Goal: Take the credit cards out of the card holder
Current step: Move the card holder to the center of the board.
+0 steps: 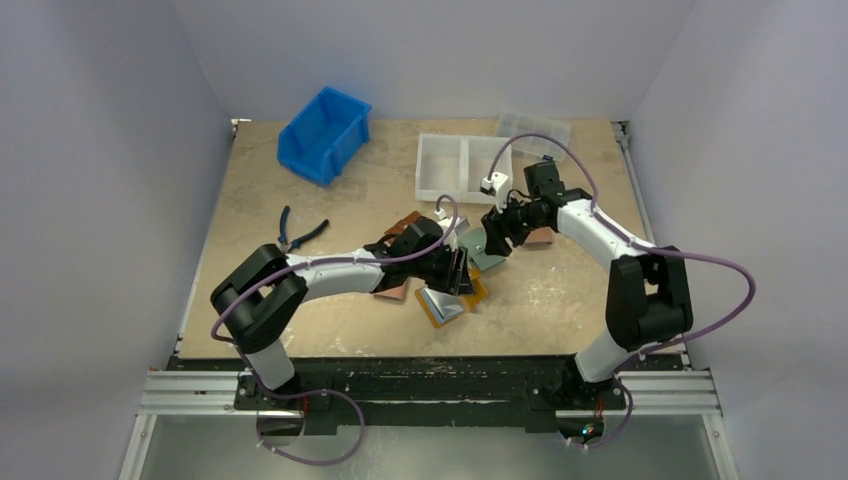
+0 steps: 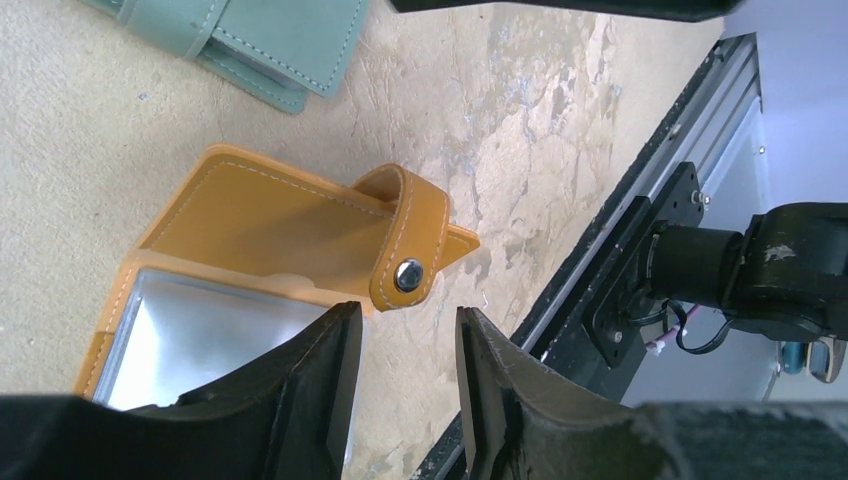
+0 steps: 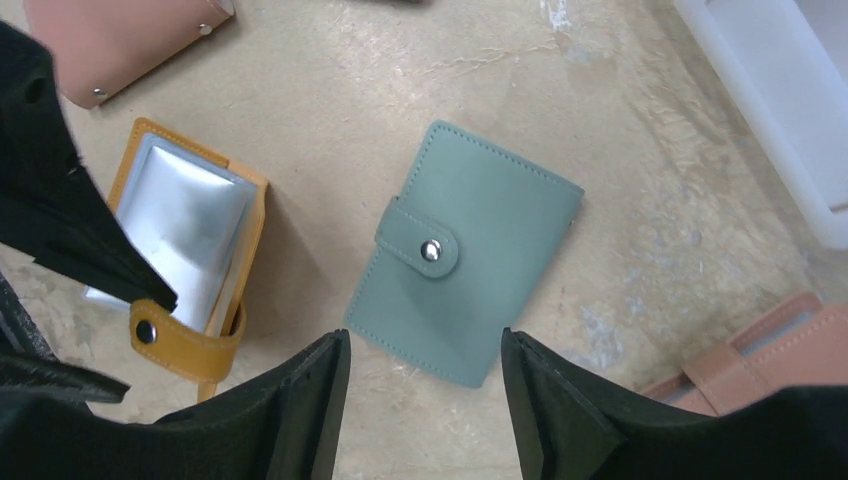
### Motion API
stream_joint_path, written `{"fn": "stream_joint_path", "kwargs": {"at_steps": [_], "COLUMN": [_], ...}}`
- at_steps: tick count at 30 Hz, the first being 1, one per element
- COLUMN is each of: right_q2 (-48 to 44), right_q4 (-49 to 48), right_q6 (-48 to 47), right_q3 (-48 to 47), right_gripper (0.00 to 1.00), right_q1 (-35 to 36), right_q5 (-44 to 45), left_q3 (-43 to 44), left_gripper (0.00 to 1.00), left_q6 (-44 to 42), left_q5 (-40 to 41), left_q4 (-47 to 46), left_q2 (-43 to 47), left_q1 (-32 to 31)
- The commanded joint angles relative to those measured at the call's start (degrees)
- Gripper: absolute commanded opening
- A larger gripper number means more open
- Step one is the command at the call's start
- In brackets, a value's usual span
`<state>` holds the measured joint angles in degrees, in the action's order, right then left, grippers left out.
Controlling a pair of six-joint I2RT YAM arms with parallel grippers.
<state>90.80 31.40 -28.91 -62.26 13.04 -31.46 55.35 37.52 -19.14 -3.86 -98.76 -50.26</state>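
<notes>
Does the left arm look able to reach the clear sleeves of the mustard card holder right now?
Probably yes. The left claw hangs open right above the card holder, which lies open with its sleeves bare. Nothing sits between them; the right claw is over the green wallet.

The holder (image 1: 445,310) is lying open on the tabletop (image 1: 560,300), front middle. A closed wallet (image 1: 488,256) is lying just behind it, the tray (image 1: 440,168) further behind, the bin (image 1: 325,135) back left, pliers (image 1: 300,232) left.
</notes>
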Motion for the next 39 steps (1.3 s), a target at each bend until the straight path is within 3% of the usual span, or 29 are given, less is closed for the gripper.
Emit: {"fn": "stream_joint_path", "kwargs": {"at_steps": [1, 15, 23, 29, 35, 39], "right_q2": [4.8, 11.4, 14.2, 10.6, 7.6, 1.9], "right_q4": [-1.2, -1.5, -7.7, -13.7, -12.9, -9.8], "right_q6": [2.2, 0.1, 1.2, 3.2, 3.6, 1.6], "right_q3": [-4.9, -10.7, -7.5, -1.7, 0.0, 0.9], "right_gripper": [0.66, 0.64, 0.64, 0.63, 0.61, 0.65], "right_q1": [1.9, 11.5, 14.8, 13.3, 6.5, 4.4], "right_q5": [3.6, 9.0, 24.3, 34.4, 32.8, 24.2], "left_q3": [-2.1, -10.1, -11.6, -12.0, -9.7, -6.3], "left_gripper": [0.43, 0.42, 0.41, 0.4, 0.4, 0.41], "left_q6": [1.5, 5.9, 7.5, 8.2, 7.3, 6.2], "left_q5": [1.3, 2.5, 3.1, 3.4, 1.9, 1.2], "left_q4": [-4.0, -12.6, -15.9, -18.0, -19.3, -19.0], "left_q2": [4.5, 5.9, 4.5, 3.1, -0.9, -5.0], "left_q1": [0.7, 1.5, 1.4, 1.3, 1.1, 0.2]}}
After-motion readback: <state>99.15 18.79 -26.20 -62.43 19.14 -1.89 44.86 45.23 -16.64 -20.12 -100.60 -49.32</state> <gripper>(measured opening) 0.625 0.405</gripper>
